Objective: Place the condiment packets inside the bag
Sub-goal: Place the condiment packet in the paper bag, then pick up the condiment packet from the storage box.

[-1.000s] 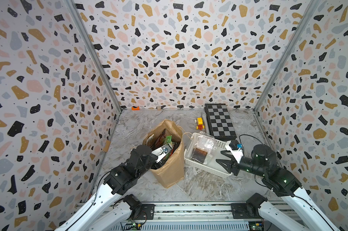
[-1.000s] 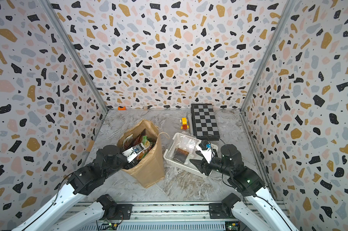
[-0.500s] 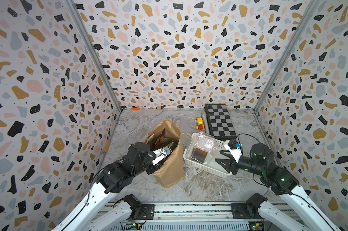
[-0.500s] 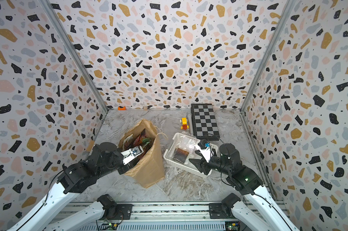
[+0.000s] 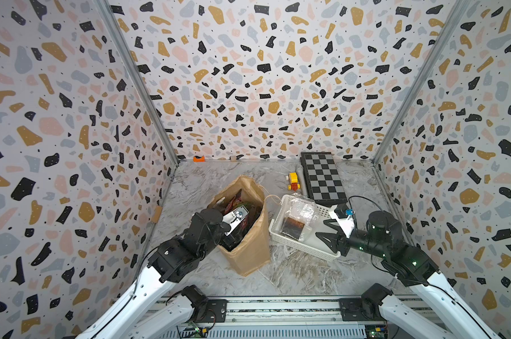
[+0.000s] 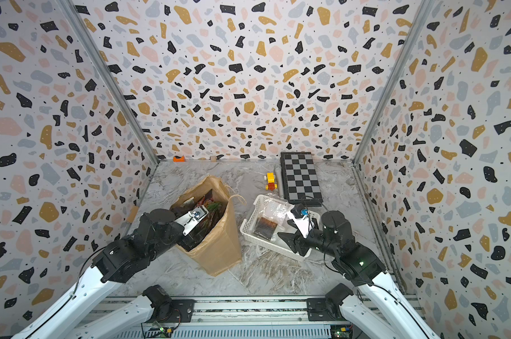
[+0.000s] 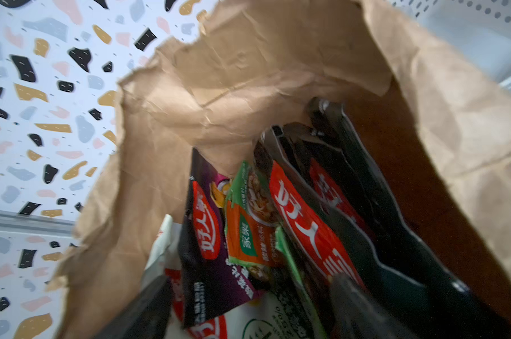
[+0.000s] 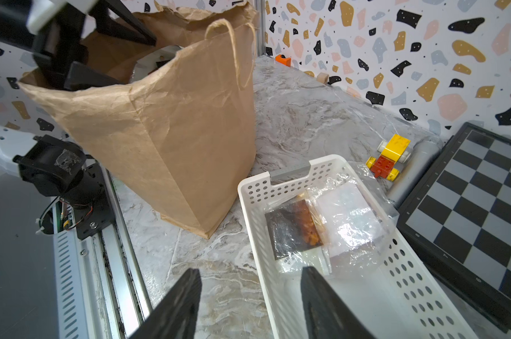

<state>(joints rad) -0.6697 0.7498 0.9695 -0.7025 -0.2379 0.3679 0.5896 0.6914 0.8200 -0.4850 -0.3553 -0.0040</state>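
The left gripper [image 7: 250,296], its jaws spread wide and empty, sits in the mouth of the upright bag [image 5: 248,249] over the condiment packets [image 7: 304,223] standing inside, while the right gripper [image 8: 251,273], also parted and empty, hovers by the white basket [image 8: 248,187] holding the clear packets [image 8: 295,229].

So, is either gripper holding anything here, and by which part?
Nothing is held. The left gripper is inside the bag, jaws apart, clamping no condiment packets; the right gripper is open at the basket rim, empty.
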